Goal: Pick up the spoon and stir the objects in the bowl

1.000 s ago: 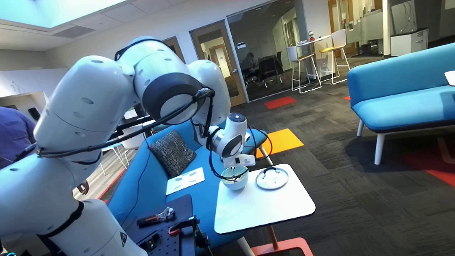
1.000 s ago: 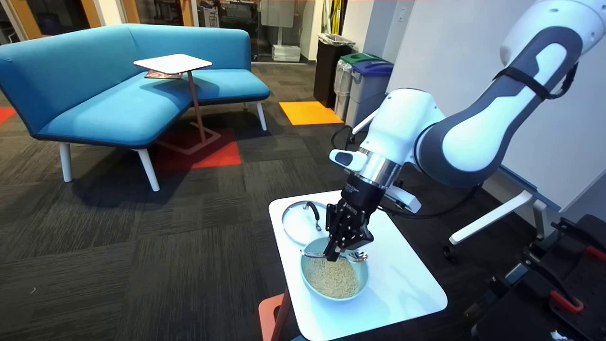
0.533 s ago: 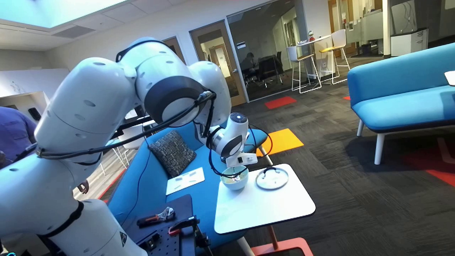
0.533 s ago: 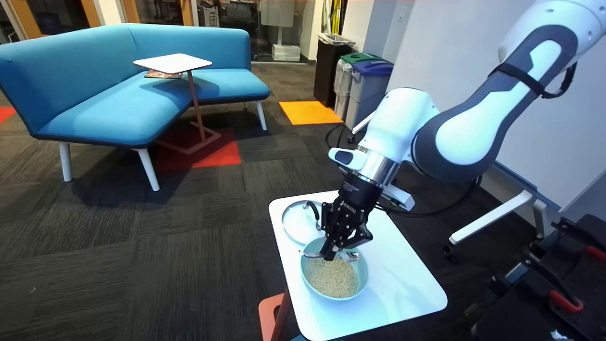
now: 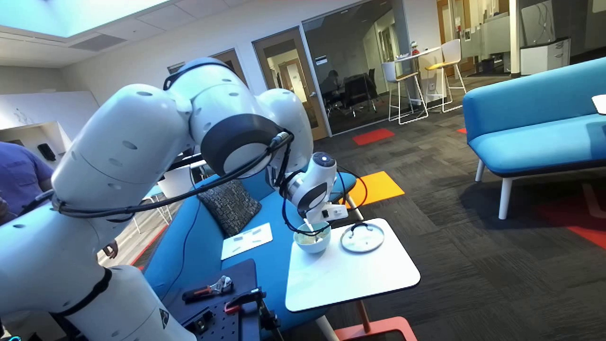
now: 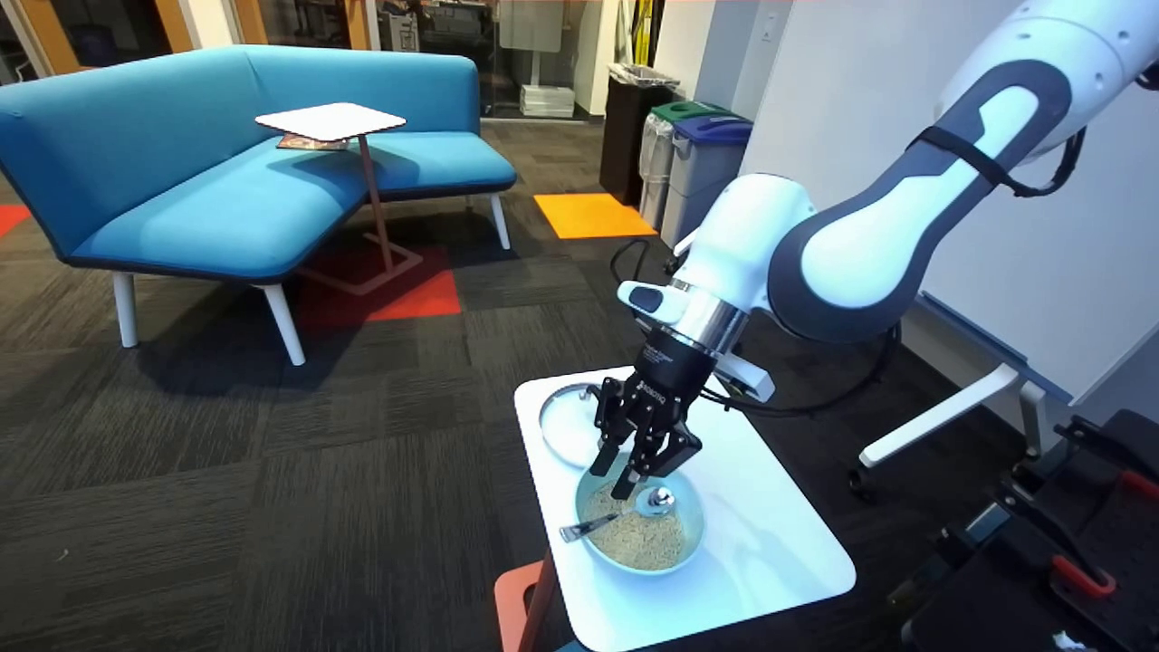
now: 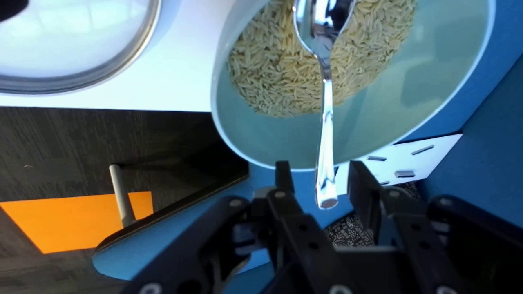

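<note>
The shiny metal spoon (image 7: pixel 327 114) slants over the bowl (image 7: pixel 278 141), its head over the pale rice (image 7: pixel 269 73) and its handle reaching past the rim. In an exterior view the spoon's handle (image 6: pixel 598 523) crosses the near-left rim of the bowl (image 6: pixel 694 525). The spoon's head rests on the rice. My gripper (image 7: pixel 319 166) is open above the bowl; the handle end shows between its fingers without contact. In an exterior view the gripper (image 6: pixel 612 473) hangs over the bowl's far-left side. In an exterior view the spoon (image 5: pixel 309 226) partly shows and the fingertips are hidden.
The bowl stands near a corner of the white table (image 5: pixel 350 279). A glass lid (image 5: pixel 363 242) with a black handle lies beside it, close to the gripper. A blue sofa (image 5: pixel 265 272) adjoins the table. A dark stand (image 5: pixel 236 272) with tools is near the arm base.
My gripper, earlier shut on the spoon, has opened and shifted slightly left in an exterior view. The spoon has come free and swung, its handle now lower across the rim.
</note>
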Available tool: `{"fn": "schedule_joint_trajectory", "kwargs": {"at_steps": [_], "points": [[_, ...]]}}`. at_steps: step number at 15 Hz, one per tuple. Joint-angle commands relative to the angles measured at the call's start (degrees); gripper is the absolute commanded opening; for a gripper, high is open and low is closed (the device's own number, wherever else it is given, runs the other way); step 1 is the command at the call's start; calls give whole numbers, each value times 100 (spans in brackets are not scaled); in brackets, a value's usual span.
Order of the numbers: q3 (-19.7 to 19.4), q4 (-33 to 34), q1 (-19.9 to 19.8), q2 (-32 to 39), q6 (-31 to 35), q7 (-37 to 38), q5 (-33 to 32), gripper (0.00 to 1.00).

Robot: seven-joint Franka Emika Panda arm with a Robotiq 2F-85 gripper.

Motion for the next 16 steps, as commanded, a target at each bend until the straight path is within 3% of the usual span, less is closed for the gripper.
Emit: {"fn": "schedule_joint_trajectory", "kwargs": {"at_steps": [1,5,10,14,15,16], "points": [[-58,112,166,-127,-98,-3,256,73],[-75,-226,187,-596,6,740,711,99],[83,-634,221,-1449,74,2265,1407,100],[33,-609,437,-2168,-504,3580,1736,100],[14,-571,485,-2299,-780,3783,1785,100],[71,-429,408,-1769,-385,3259,1654,100]]}}
